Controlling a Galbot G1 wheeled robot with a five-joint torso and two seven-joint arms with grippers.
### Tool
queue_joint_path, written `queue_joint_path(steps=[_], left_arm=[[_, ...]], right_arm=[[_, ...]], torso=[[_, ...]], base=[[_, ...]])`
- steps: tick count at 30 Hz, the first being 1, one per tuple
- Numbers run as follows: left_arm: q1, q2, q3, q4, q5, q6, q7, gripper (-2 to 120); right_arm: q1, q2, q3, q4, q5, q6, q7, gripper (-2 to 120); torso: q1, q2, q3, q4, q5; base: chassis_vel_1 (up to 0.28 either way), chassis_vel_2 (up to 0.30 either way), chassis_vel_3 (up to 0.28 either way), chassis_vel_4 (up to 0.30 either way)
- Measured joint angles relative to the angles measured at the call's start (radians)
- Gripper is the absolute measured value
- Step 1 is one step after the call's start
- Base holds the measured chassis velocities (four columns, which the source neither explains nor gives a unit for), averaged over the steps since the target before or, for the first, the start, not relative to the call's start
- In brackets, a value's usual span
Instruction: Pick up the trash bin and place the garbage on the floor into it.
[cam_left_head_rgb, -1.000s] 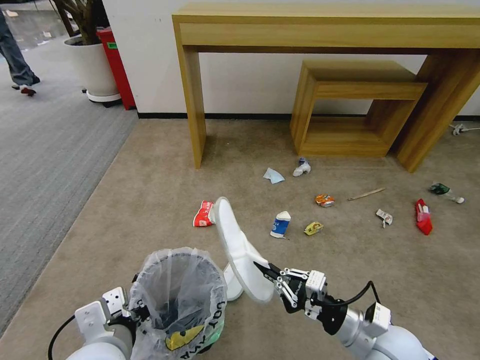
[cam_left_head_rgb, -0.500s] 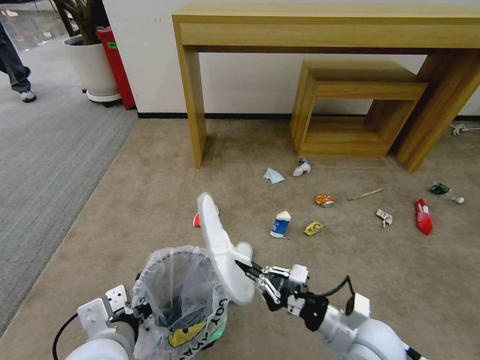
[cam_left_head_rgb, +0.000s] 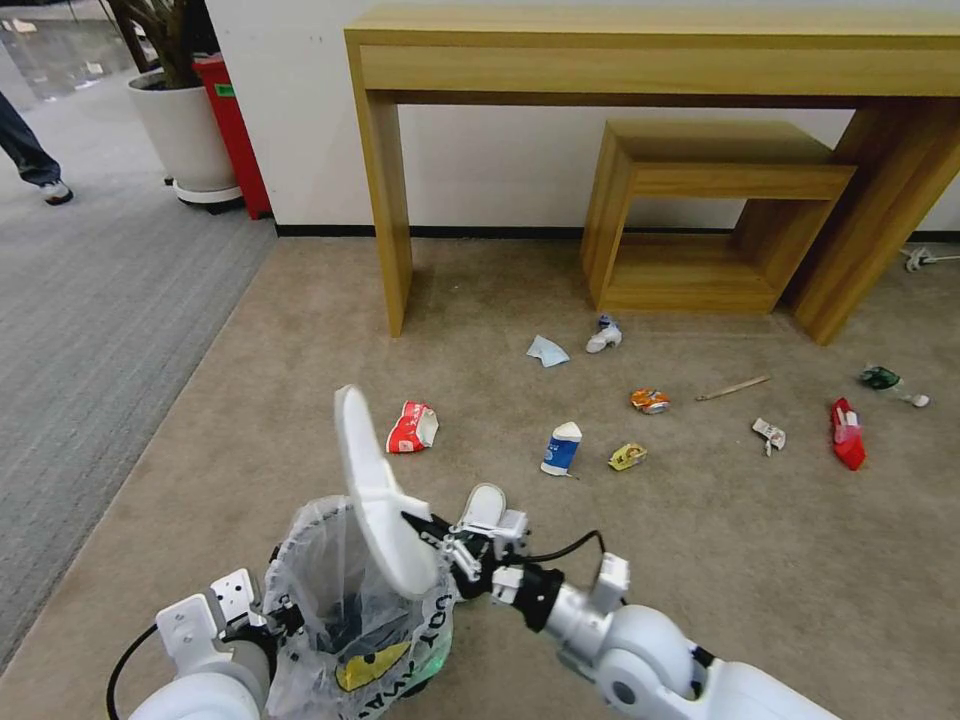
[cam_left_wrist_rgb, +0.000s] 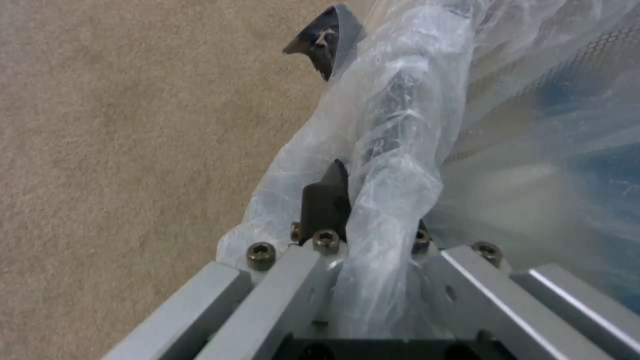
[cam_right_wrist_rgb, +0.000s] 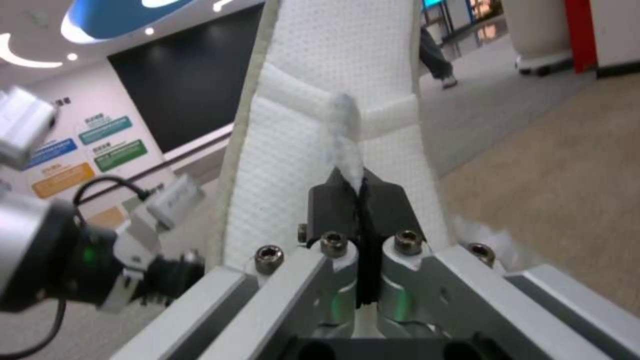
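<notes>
Holding a white fabric slipper (cam_left_head_rgb: 375, 490) upright over the mouth of the small round black trash bin lined with a translucent white plastic bag (cam_left_head_rgb: 360, 610), the right gripper (cam_left_head_rgb: 437, 537) reaches across from the right in the head view. That view also lays out the garbage on the beige-brown short-pile carpet floor (cam_left_head_rgb: 300, 400): a second white slipper (cam_left_head_rgb: 485, 503) just behind the right gripper, a crushed red paper cup (cam_left_head_rgb: 411, 428), a blue-white carton (cam_left_head_rgb: 561, 447) standing upright, an orange can (cam_left_head_rgb: 649, 401), a thin wooden stick (cam_left_head_rgb: 733, 387), a red wrapper (cam_left_head_rgb: 846, 434) and a green-labelled bottle (cam_left_head_rgb: 885, 379), all well apart from the bin.

The right wrist view gives what the head view cannot: the dark fingers (cam_right_wrist_rgb: 333, 202) pressed fully together on the strap of the slipper (cam_right_wrist_rgb: 320, 75), with its textured sole rising beyond them.

The left wrist view shows the left gripper (cam_left_wrist_rgb: 373, 200) closed onto the bin's rim (cam_left_wrist_rgb: 323, 35), one dark finger (cam_left_wrist_rgb: 325, 205) outside the bunched plastic liner (cam_left_wrist_rgb: 400, 125), the other hidden behind it. In the head view the left gripper (cam_left_head_rgb: 275, 620) sits at the bin's left side, with the bin raised off the carpet.
</notes>
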Motion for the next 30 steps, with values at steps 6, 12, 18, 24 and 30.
queue_joint_path(steps=[6,12,18,24,30], left_arm=[[-0.003,0.007,-0.012,0.000,-0.013,-0.003,-0.002,1],[-0.005,0.011,-0.019,0.000,-0.021,-0.004,-0.005,1],[-0.007,0.010,-0.021,0.000,-0.023,-0.004,-0.006,1],[-0.005,0.003,-0.024,0.000,-0.022,-0.002,-0.006,1],[0.004,0.004,-0.038,-0.004,-0.021,-0.001,-0.006,1]], right_arm=[[0.025,0.019,-0.038,-0.026,0.002,0.002,0.003,0],[0.033,-0.001,-0.038,-0.024,-0.005,-0.013,-0.017,6],[0.037,-0.011,-0.035,-0.024,-0.008,-0.020,-0.027,25],[0.058,-0.010,-0.046,-0.025,0.007,-0.027,-0.021,51],[0.066,-0.011,-0.032,-0.017,0.017,-0.027,0.003,68]], torso=[[0.000,0.000,0.000,0.0000,0.0000],[0.000,0.000,0.000,0.0000,0.0000],[0.000,0.000,0.000,0.0000,0.0001],[0.000,0.000,0.000,0.0000,0.0001],[0.000,0.000,0.000,0.0000,0.0001]], base=[[0.000,0.000,0.000,0.000],[0.000,0.000,0.000,0.000],[0.000,0.000,0.000,0.000],[0.000,0.000,0.000,0.000],[0.000,0.000,0.000,0.000]])
